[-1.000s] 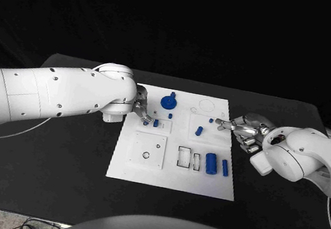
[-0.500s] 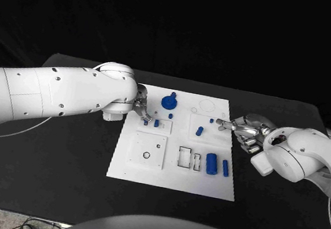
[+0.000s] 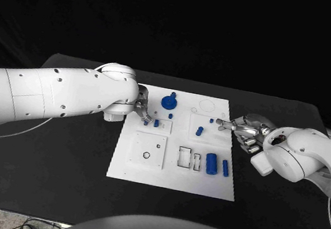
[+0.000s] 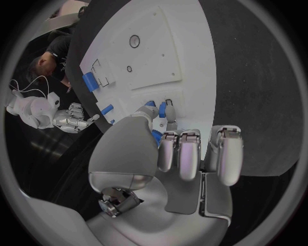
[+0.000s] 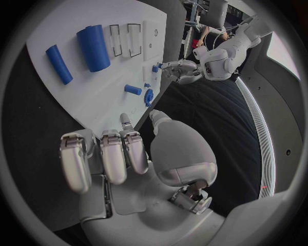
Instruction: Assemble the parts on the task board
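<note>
**A:** What do you have on your left side?

**B:** I see my left hand [image 3: 141, 110] at the left edge of the task board [image 3: 168, 177], low over two small blue pegs [image 3: 156, 123]. From the left wrist camera, most fingers [image 4: 190, 154] curl in side by side, and the thumb and one finger reach toward those pegs. I can't tell whether they pinch one or only touch it.

**A:** And on the board itself?

**B:** A round blue knob piece [image 3: 169, 101] sits just beyond that hand. A short blue cylinder [image 3: 199, 131] lies near the middle. Closer to me are a square white panel [image 3: 148, 149], two outlined slots [image 3: 185, 157], then a thick blue cylinder [image 3: 211, 163] and a thin blue cylinder [image 3: 226, 167] side by side.

**A:** The right side?

**B:** My right hand [image 3: 244, 131] hovers at the board's right edge. Its fingers [image 5: 112, 154] are curled in close together, with one fingertip pointing at the board; I see nothing held in them.
</note>
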{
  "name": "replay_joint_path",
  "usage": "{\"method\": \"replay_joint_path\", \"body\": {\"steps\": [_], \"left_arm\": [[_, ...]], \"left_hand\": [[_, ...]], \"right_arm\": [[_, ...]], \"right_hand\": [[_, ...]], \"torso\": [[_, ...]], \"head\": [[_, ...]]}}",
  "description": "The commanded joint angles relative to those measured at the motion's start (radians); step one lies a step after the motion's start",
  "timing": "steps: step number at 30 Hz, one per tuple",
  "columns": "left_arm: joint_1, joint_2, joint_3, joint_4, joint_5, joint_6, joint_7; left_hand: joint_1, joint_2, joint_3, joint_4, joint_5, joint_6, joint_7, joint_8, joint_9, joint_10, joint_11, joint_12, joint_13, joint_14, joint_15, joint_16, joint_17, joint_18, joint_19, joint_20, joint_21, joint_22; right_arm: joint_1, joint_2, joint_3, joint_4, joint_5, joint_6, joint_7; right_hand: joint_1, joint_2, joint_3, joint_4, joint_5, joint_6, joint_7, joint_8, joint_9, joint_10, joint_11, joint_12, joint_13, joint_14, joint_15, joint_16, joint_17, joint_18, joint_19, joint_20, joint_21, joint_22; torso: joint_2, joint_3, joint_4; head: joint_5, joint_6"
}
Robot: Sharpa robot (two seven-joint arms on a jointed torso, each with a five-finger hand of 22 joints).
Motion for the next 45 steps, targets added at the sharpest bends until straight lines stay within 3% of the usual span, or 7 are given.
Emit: {"method": "replay_joint_path", "body": {"steps": [1, 17, 45], "left_arm": [[-0.001, 0.003, 0.0, 0.0, -0.007, 0.022, -0.15], [-0.004, -0.002, 0.0, 0.003, -0.031, 0.019, -0.153], [-0.007, 0.003, 0.0, -0.007, -0.026, 0.01, -0.143]], "left_hand": [[-0.009, 0.003, 0.004, -0.003, -0.005, -0.008, 0.002, -0.006, -0.002, 0.102, -0.001, 0.003, 0.263, 0.104, -0.008, 0.003, 0.264, -0.007, 0.107, -0.008, 0.002, 0.263], [-0.006, 0.007, 0.009, -0.004, -0.03, -0.008, 0.003, -0.009, -0.007, 0.102, 0.0, 0.003, 0.263, 0.104, -0.007, 0.003, 0.264, -0.007, 0.107, -0.007, 0.002, 0.263], [-0.006, 0.015, 0.014, -0.002, -0.038, -0.007, 0.004, -0.01, -0.009, 0.102, 0.001, 0.003, 0.263, 0.104, -0.006, 0.003, 0.264, -0.007, 0.107, -0.007, 0.002, 0.263]], "right_arm": [[-0.001, 0.001, 0.0, 0.001, -0.009, 0.004, 0.004], [-0.001, 0.001, 0.0, 0.001, -0.009, 0.007, 0.004], [-0.001, -0.002, 0.0, 0.004, -0.009, 0.006, 0.002]], "right_hand": [[0.009, 0.0, -0.007, 0.001, 0.006, -0.006, 0.0, 0.006, 0.0, 0.104, 0.009, 0.004, 0.263, 0.104, 0.007, 0.004, 0.263, -0.007, 0.103, 0.006, 0.004, 0.263], [0.009, 0.0, -0.007, 0.001, 0.006, -0.006, 0.0, 0.006, 0.0, 0.104, 0.009, 0.004, 0.263, 0.104, 0.007, 0.004, 0.263, -0.007, 0.103, 0.006, 0.004, 0.263], [0.009, 0.0, -0.007, 0.001, 0.006, -0.006, 0.0, 0.006, 0.0, 0.104, 0.009, 0.004, 0.263, 0.104, 0.007, 0.004, 0.263, -0.007, 0.103, 0.006, 0.004, 0.263]], "torso": [[0.0, -0.0001, 0.0001], [0.001, -0.0007, 0.0004], [0.001, -0.0004, 0.0003]], "head": [[0.0, 0.0], [0.0, 0.0], [-0.004, 0.0]]}}
